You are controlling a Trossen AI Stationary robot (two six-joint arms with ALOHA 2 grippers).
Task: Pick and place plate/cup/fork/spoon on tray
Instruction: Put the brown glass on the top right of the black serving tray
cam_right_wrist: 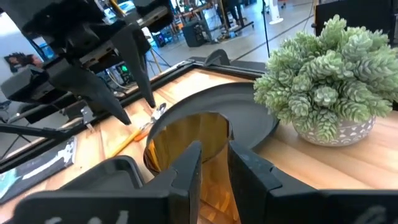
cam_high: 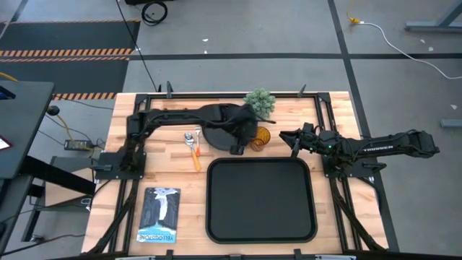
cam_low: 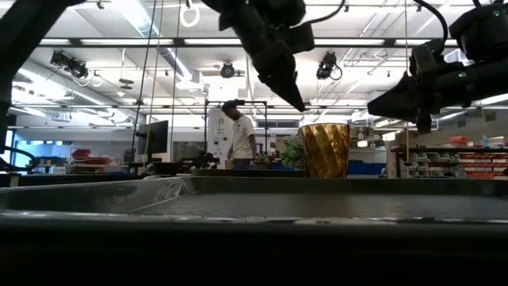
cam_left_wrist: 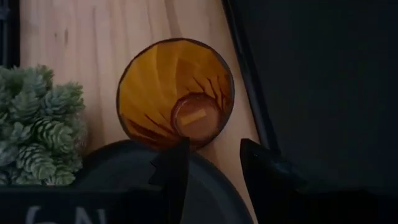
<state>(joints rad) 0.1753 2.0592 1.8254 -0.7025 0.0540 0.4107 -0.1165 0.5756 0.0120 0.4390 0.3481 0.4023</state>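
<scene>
The small translucent amber-orange glass cup (cam_high: 260, 137) stands upright on the wooden worktop (cam_high: 180, 177), just beyond the far rim of the large black rectangular tray (cam_high: 260, 200) and just beside the round matte black plate (cam_high: 220, 135). The left tool (cam_high: 238, 148) hovers above the plate's edge next to the cup, fingers parted and empty. The right tool (cam_high: 284, 135) points at the cup from the other side, its fingers a little apart, holding nothing. With both tools converging on one glass, they could collide, or a finger could clip the rim and tip the cup toward the small potted green plant (cam_high: 260, 102). The orange-handled fork (cam_high: 193, 153) and spoon (cam_high: 190, 137) lie on the worktop beside the plate; the tray holds nothing yet.
</scene>
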